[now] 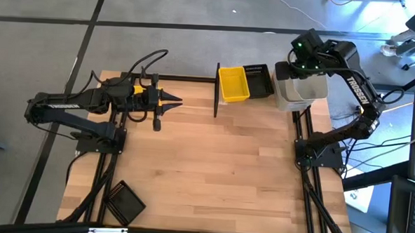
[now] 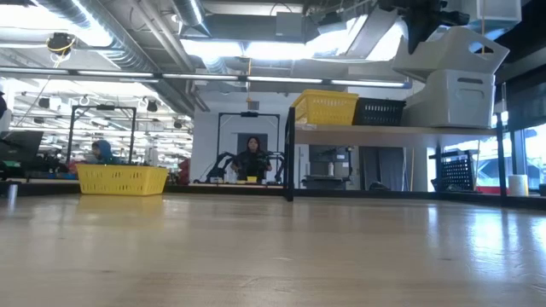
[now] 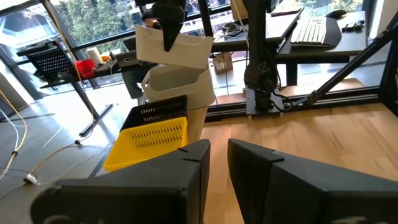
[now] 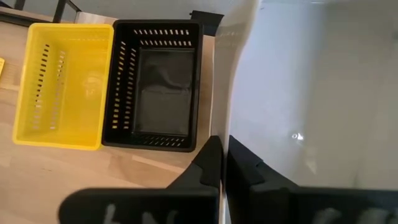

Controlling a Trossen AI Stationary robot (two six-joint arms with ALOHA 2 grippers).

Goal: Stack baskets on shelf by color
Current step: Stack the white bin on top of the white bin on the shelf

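On the shelf [image 2: 367, 130] at the table's far edge stand a yellow basket [image 1: 233, 84], a black slatted basket [image 1: 258, 80] and a whitish basket [image 2: 452, 98], side by side. My right gripper [image 4: 222, 149] is shut on another whitish basket [image 2: 461, 51], which is tilted just over the standing whitish one. A further yellow basket [image 2: 119, 177] rests on the table at the far left, under my left arm. My left gripper [image 1: 177, 101] hovers level above the table, its fingers a narrow gap apart with nothing between them. My right gripper pinches the rim of the whitish basket's side wall [image 4: 231, 118] on the side nearest the black basket, one finger inside and one outside. The fingers slant down from above. The basket hangs tilted, its lower edge [image 2: 426, 72] at the top of the whitish basket below.
A black slatted basket [image 1: 125, 201] lies askew at the table's near left corner. The shelf's black upright post [image 1: 216, 89] stands left of the yellow basket. The broad middle of the wooden tabletop [image 1: 220, 159] is bare. People and desks show in the room behind.
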